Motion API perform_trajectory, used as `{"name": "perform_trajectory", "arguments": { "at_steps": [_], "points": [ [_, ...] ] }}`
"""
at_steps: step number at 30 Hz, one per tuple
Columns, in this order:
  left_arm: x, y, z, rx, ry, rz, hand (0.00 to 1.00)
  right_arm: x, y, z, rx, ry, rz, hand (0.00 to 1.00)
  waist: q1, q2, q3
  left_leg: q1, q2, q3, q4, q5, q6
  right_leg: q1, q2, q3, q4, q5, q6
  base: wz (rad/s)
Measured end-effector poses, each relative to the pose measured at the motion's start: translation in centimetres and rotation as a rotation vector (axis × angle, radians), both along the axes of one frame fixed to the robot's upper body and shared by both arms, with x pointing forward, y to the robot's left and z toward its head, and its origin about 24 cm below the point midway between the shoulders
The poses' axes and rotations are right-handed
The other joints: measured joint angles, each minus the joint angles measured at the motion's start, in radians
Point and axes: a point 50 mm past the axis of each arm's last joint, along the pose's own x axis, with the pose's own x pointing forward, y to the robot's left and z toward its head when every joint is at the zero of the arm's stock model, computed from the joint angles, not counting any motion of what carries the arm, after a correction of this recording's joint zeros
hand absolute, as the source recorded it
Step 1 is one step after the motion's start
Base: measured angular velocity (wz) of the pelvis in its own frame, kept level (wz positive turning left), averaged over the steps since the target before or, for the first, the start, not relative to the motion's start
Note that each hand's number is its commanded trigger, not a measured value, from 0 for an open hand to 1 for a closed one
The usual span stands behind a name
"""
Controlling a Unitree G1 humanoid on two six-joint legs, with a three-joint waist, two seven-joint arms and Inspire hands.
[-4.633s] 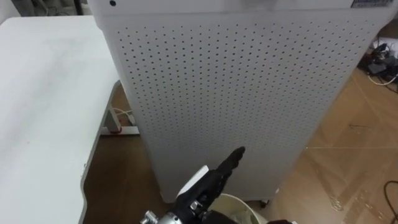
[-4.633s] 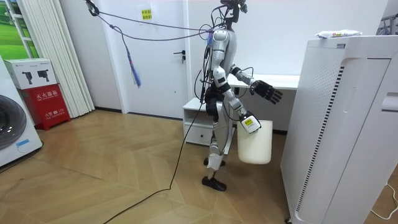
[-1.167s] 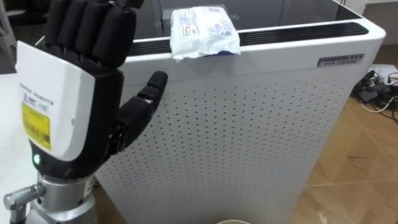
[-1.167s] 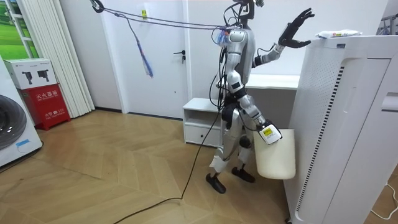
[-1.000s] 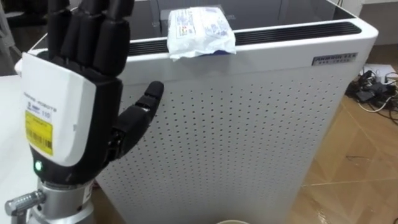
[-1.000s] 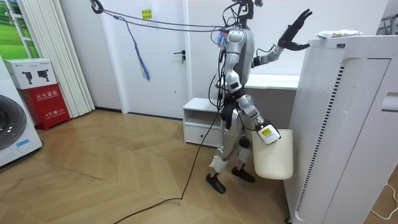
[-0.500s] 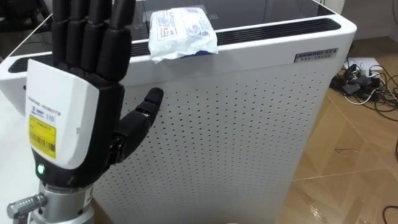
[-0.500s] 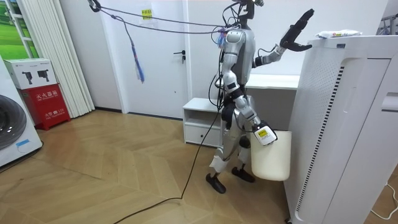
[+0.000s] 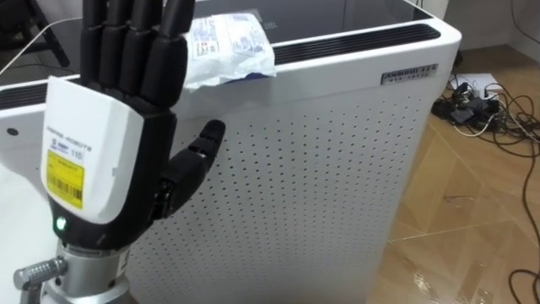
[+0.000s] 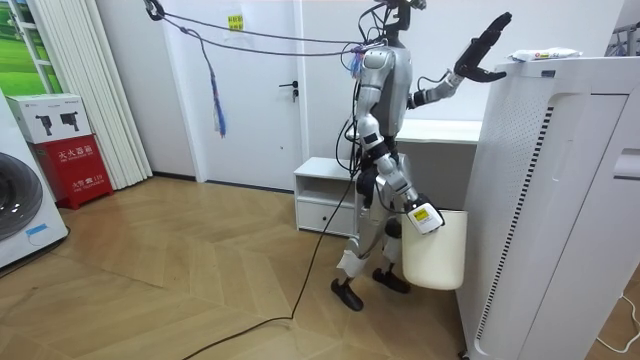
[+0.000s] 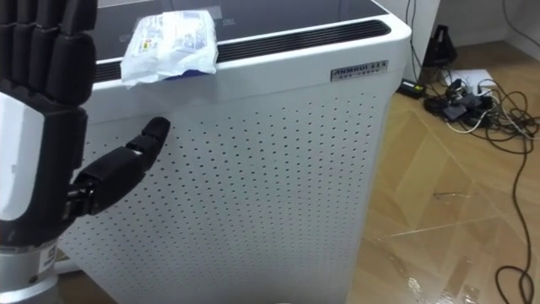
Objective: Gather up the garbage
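Right hand [image 10: 418,213]: low at the robot's side, centre-right of the room view, at the rim of a white bin [image 10: 436,250] hanging beside the cabinet. How it grips cannot be told.
Left hand [image 9: 105,160]: raised at the left of the eye view, its back toward the camera. The fingers [image 9: 135,38] are straight and close together, pointing up, with the thumb spread toward the cabinet. It holds nothing.
Cabinet [image 9: 321,186]: a tall white unit with a perforated front, and the robot stands right before it. A dark vent slot [image 9: 354,40] runs along the near edge of its top.
Garbage: a white printed packet [image 9: 229,46] lies flat on the cabinet top, upper left of the eye view. Its near end rests across the vent slot. The room view shows it near the fingertips but apart from them.
Orientation: in the room view the packet looks long and low. Its long axis is therefore judged to run from the near edge toward the back of the top, with the crumpled near end toward the hand.
Step in hand: judged to be the reach; the grasp has not yet begun.
Doing it well: carry the hand up and over the top edge, then lower it onto the near end, across the long axis. Set the thumb under the lip before closing. The film will likely slide on the smooth top, so avoid pushing it back.
Floor cables [image 9: 481,97]: upper right, well apart.
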Motion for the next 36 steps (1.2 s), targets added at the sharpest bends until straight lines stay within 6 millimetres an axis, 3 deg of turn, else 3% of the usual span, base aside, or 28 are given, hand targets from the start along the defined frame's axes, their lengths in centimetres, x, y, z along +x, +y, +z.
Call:
{"name": "perform_trajectory", "arguments": {
  "at_steps": [17,23,27,36],
  "points": [
    [0.8,0.6,0.5,-0.008,0.018,0.069,0.0,-0.5,0.1,-0.1,-0.009,0.02,0.008,1.0,0.004,0.0,-0.0012,0.003,0.002,0.01,0.003,0.0,0.0,0.004,0.001,0.001,-0.002,0.003,0.001,0.0],
    [1.2,1.0,0.1,-0.016,0.049,0.103,0.0,-0.4,0.1,0.0,-0.027,0.024,0.026,1.0,0.005,0.012,-0.0047,0.003,0.002,0.01,0.002,0.0,0.001,0.004,0.001,0.003,-0.002,0.004,0.001,0.0],
    [1.3,1.0,0.0,-0.012,0.065,0.109,0.0,-0.4,0.0,0.0,-0.038,0.024,0.021,1.0,0.006,0.024,-0.0016,0.01,0.003,0.01,0.0,0.001,0.002,0.01,0.001,0.002,-0.002,0.004,0.001,0.0],
    [1.6,1.0,-0.4,0.014,0.125,0.111,0.0,-0.7,-0.4,0.0,-0.038,0.029,-0.001,1.0,0.004,0.027,-0.0012,0.021,0.005,0.015,-0.008,0.005,0.003,0.017,0.001,0.0,-0.002,0.004,0.001,0.01]
  ]
}}
